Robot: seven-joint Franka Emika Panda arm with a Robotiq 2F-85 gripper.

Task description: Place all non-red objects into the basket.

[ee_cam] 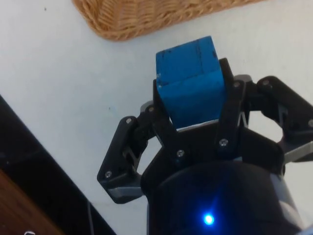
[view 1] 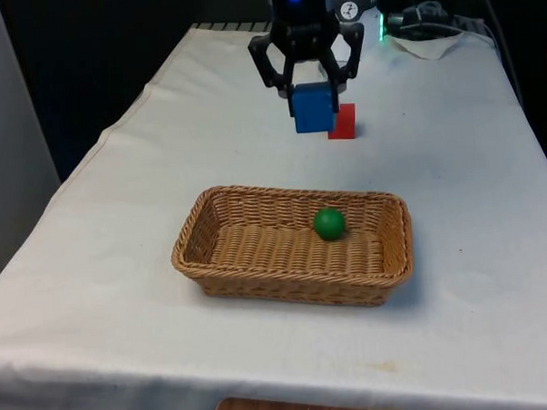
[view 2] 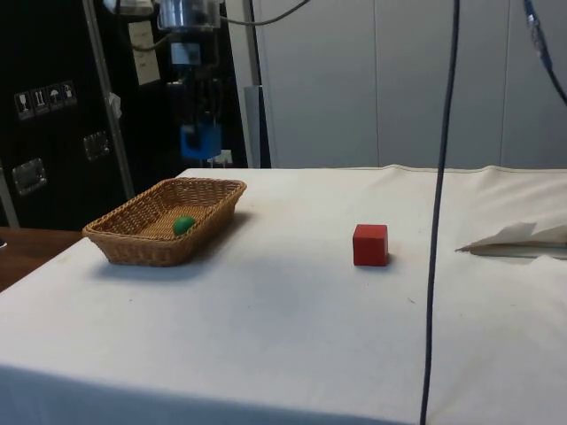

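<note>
My gripper (view 1: 310, 96) is shut on a blue cube (view 1: 312, 108) and holds it in the air above the table, on the robot's side of the basket. The side view has the blue cube (view 2: 200, 141) hanging above the basket's far end, and in the wrist view the blue cube (ee_cam: 190, 81) sits between the fingers (ee_cam: 229, 105). A wicker basket (view 1: 258, 271) stands in the middle of the table with a green ball (view 1: 329, 223) inside it. A red cube (view 1: 344, 122) rests on the cloth behind the held cube, and the red cube (view 2: 369, 244) stands apart from the basket (view 2: 133, 245).
Crumpled white paper (view 1: 430, 44) lies at the far end on the front view's right. A black cable (view 2: 440, 212) hangs down close to the side camera. White cloth lies bare around the basket on all sides.
</note>
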